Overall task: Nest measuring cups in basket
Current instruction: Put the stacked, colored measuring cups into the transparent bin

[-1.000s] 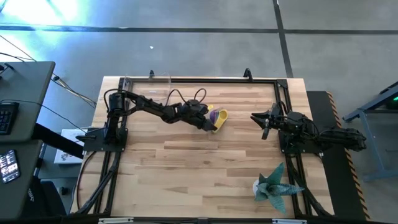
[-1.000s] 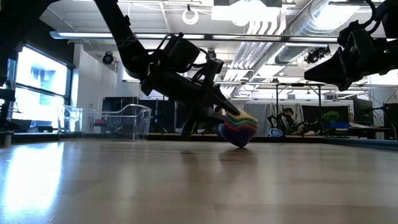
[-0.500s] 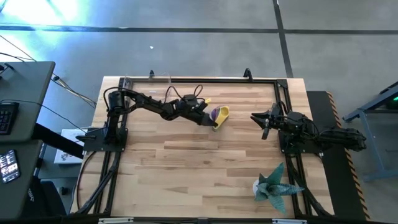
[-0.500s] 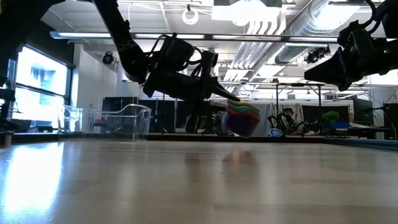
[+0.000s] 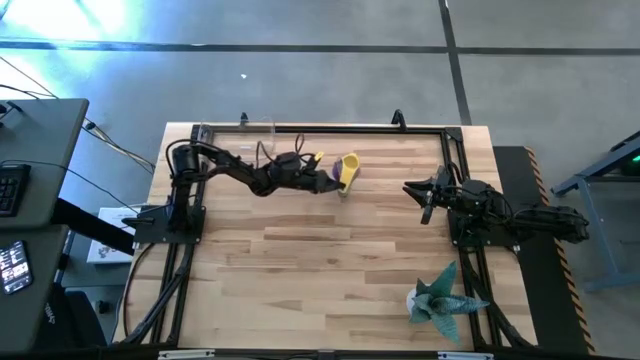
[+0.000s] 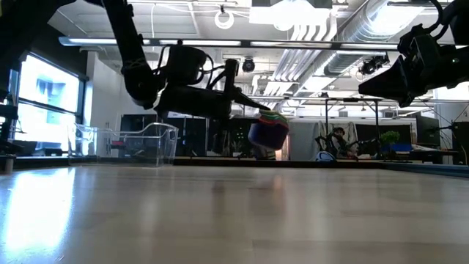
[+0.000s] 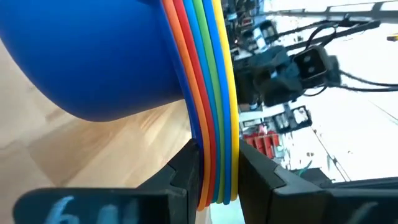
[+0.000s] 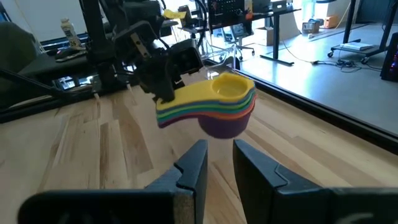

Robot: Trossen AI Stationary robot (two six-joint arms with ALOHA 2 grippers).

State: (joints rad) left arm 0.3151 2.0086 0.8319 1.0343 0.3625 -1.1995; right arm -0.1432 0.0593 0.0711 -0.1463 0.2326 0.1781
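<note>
Above the far middle of the table (image 5: 330,280), seen from high up, the left gripper (image 5: 330,180) holds the stack of measuring cups (image 5: 347,170) by the handles, with the yellow cup on top. The basket (image 5: 238,128) sits at the far left edge, and it is so clear that I can only just make it out from up here. The right gripper (image 5: 428,193) waits over the right side, well apart from the cups, and a teal plant figure (image 5: 440,298) lies near the front right corner. From the low view, the stack (image 6: 268,130) hangs in the air, off the wood, and the basket (image 6: 139,143) stands apart from it on the other side of the left arm. The left wrist view shows the two dark fingers (image 7: 186,174) pinched tight on the handles of the cups (image 7: 112,56), which sit one inside the other. In the right wrist view, the right gripper (image 8: 214,163) has a narrow gap between its fingers and nothing in it. So the nesting looks done, and the carrying step is in hand. Next, the left arm should swing the stack over the basket, lower it inside, and let go.
</note>
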